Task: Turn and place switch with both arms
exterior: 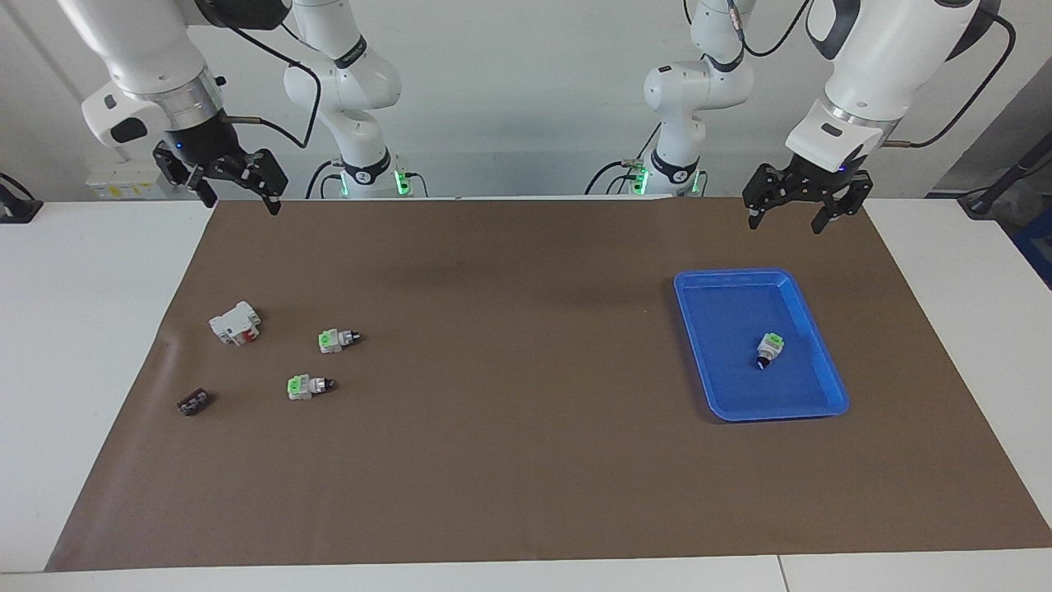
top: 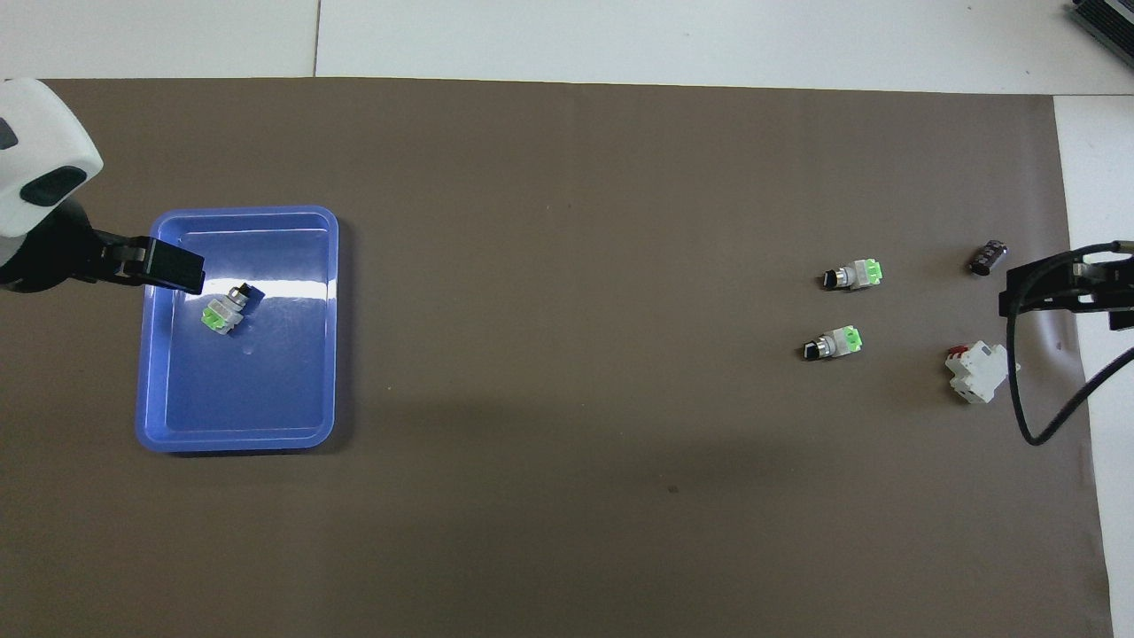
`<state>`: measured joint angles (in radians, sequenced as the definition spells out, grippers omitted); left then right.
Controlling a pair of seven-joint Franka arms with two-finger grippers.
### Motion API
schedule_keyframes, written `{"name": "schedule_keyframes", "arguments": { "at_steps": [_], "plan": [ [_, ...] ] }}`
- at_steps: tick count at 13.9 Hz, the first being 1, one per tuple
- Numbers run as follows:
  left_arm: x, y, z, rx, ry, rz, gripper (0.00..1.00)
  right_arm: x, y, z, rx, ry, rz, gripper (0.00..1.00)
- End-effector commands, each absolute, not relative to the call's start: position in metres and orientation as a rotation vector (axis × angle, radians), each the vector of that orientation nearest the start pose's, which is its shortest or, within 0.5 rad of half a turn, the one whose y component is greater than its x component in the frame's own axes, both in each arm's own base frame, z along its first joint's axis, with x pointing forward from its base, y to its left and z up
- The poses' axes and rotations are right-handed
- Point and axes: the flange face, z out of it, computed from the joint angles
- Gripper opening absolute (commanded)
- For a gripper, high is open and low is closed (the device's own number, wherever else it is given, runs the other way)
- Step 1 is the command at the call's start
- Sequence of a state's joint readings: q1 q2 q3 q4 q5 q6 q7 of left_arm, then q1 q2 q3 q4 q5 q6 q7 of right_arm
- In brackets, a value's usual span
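Three small white-grey switches with green tabs and dark knob ends are in view. One switch (exterior: 769, 349) (top: 226, 310) lies in the blue tray (exterior: 723, 288) (top: 266, 425). Two lie on the brown mat toward the right arm's end: one (exterior: 339, 339) (top: 833, 343) nearer to the robots, one (exterior: 308, 386) (top: 853, 275) farther. My left gripper (exterior: 786, 220) is open and empty, raised over the mat beside the tray; one of its fingers (top: 168, 266) shows in the overhead view. My right gripper (exterior: 242, 197) (top: 1063, 288) is open and empty, raised over the mat's edge.
A bigger white block with a red part (exterior: 236, 322) (top: 977, 372) and a small black cylinder (exterior: 193, 402) (top: 989, 257) lie near the two loose switches. The brown mat (exterior: 526, 460) covers most of the white table.
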<state>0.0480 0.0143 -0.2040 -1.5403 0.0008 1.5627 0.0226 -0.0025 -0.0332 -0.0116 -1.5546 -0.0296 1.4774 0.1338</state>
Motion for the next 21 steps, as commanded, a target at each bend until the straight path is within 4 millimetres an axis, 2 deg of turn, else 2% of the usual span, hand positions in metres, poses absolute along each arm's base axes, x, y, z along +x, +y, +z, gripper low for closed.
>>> {"name": "schedule_keyframes", "arguments": {
  "at_steps": [1,7,10,12,15,18,19,21],
  "plan": [
    [0.544,-0.081,0.631,-3.137,0.282,-0.016,1.0,0.527,-0.013,0.644,-3.184,0.268,0.06,1.0],
    [0.544,-0.081,0.631,-3.137,0.282,-0.016,1.0,0.53,-0.016,0.639,-3.178,0.306,0.026,1.0],
    [0.544,-0.081,0.631,-3.137,0.282,-0.016,1.0,0.52,-0.015,0.602,-3.158,0.401,-0.09,1.0],
    [0.544,-0.081,0.631,-3.137,0.282,-0.016,1.0,0.524,-0.011,0.583,-3.137,0.505,-0.105,1.0],
    [0.544,-0.081,0.631,-3.138,0.28,-0.016,1.0,0.537,-0.006,0.525,-3.095,0.656,-0.153,1.0],
    [0.544,-0.081,0.631,-3.137,0.282,-0.016,1.0,0.571,0.0,0.46,-3.034,0.887,-0.12,1.0],
    [0.544,-0.081,0.631,-3.137,0.282,-0.016,1.0,0.578,0.01,0.438,-3.01,0.97,-0.093,1.0],
    [0.544,-0.081,0.631,-3.137,0.282,-0.016,1.0,0.583,0.012,0.402,-2.955,1.126,-0.038,1.0]
  ]
}}
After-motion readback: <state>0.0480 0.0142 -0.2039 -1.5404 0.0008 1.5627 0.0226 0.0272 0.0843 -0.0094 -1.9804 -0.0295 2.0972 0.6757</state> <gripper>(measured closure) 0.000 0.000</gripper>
